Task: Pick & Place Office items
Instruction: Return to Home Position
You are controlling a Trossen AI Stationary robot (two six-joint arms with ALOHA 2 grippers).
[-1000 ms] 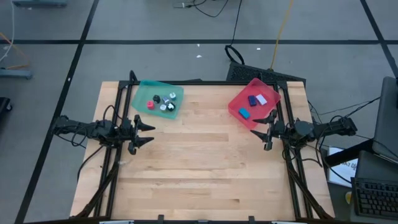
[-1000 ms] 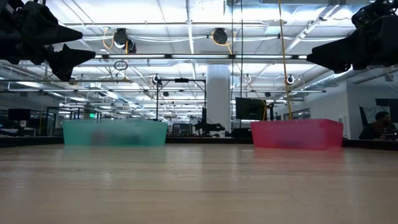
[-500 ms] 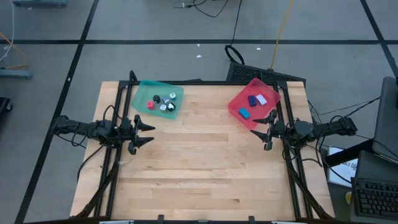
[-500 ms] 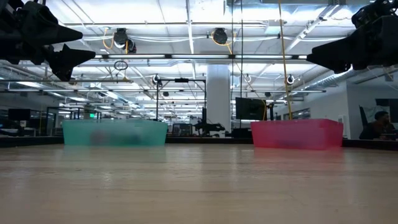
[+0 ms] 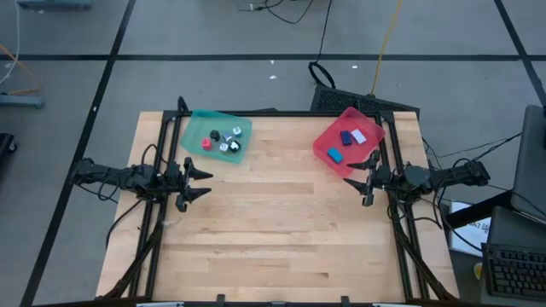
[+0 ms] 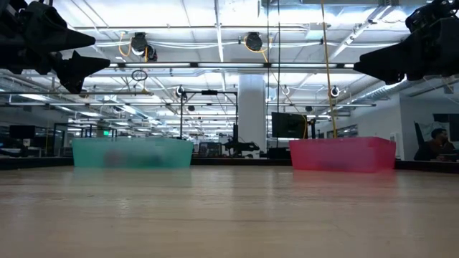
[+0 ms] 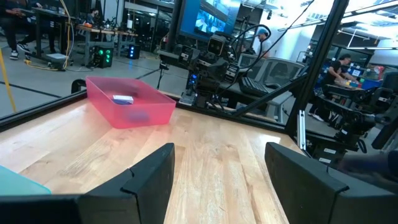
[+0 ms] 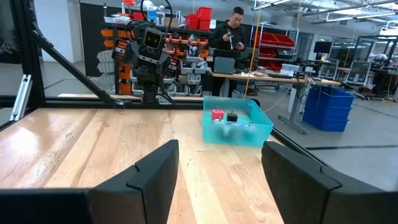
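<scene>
Two tools hang above the wooden surface (image 5: 273, 239), one at each side edge, and neither holds anything. The left tool (image 5: 207, 183) sits over the left edge with its fingers spread apart and pointing inward. In its wrist view the two dark fingers (image 7: 149, 180) stand wide with bare wood between them. The right tool (image 5: 363, 179) mirrors it over the right edge, fingers parted in the same way, and its wrist view shows the same wide gap between the fingers (image 8: 152, 180). In the low view both tools show only at the upper corners, well clear of the wood.

Just beyond the left tool, toward the far left corner, lies the teal tray (image 5: 194, 126). Inside it is a small cluster of office items: a red block (image 5: 206, 144), a black block (image 5: 215, 135) and a few pale pieces (image 5: 236, 131) close together, too small to sort further. The right wrist view shows the red and black blocks side by side behind the tray's translucent wall.

Just beyond the right tool, near the far right corner, the red tray (image 5: 327, 136) lies turned at an angle. It holds a dark blue block (image 5: 346, 136) and a white block (image 5: 359, 136) next to each other, with a bright blue block (image 5: 335, 155) a little apart from them.

The two trays are well apart, with open wood between them. A person (image 8: 231, 34) stands in the room behind the teal tray.
</scene>
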